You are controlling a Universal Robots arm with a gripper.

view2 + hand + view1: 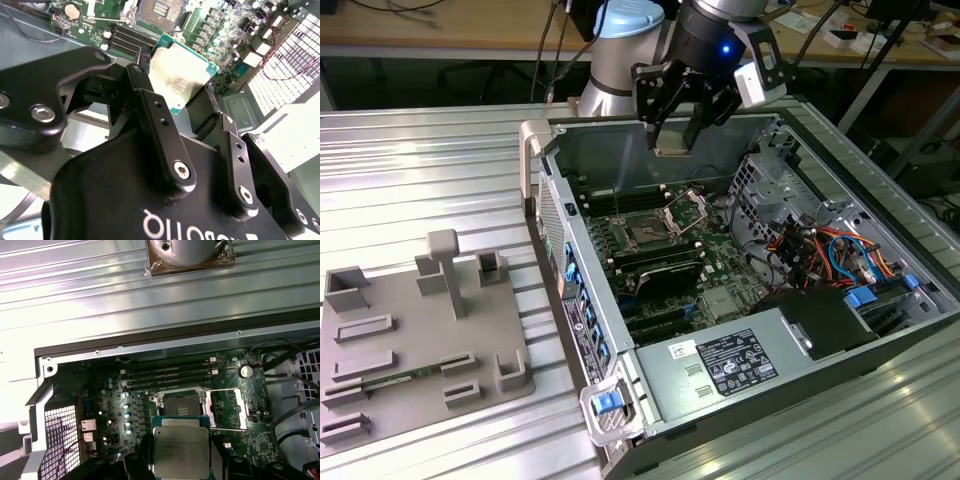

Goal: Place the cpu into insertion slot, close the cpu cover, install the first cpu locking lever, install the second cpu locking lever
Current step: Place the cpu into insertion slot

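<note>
**Fingers** (152, 107): two black metal bars, closed partway, pinching the cpu (182, 75) by opposite edges. Your gripper (678, 125) hangs above the open PC case (575, 230), well clear of the board.
**Cpu:** thin square, dull silver lid w/ green rim.
**Below:** the socket (176, 407) sits bare and dark. The cpu cover (208, 407), a shiny frame, is flipped open beside it.
**Progress:** no step done; seating, cover and both levers remain.

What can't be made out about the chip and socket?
Edges of the chip where the gripper holds it: covered by the fingers, second wrist view.
Pins in the socket: too small, exterior view.
Edge of the socket nearest the chip: hidden behind it, first wrist view.
</note>
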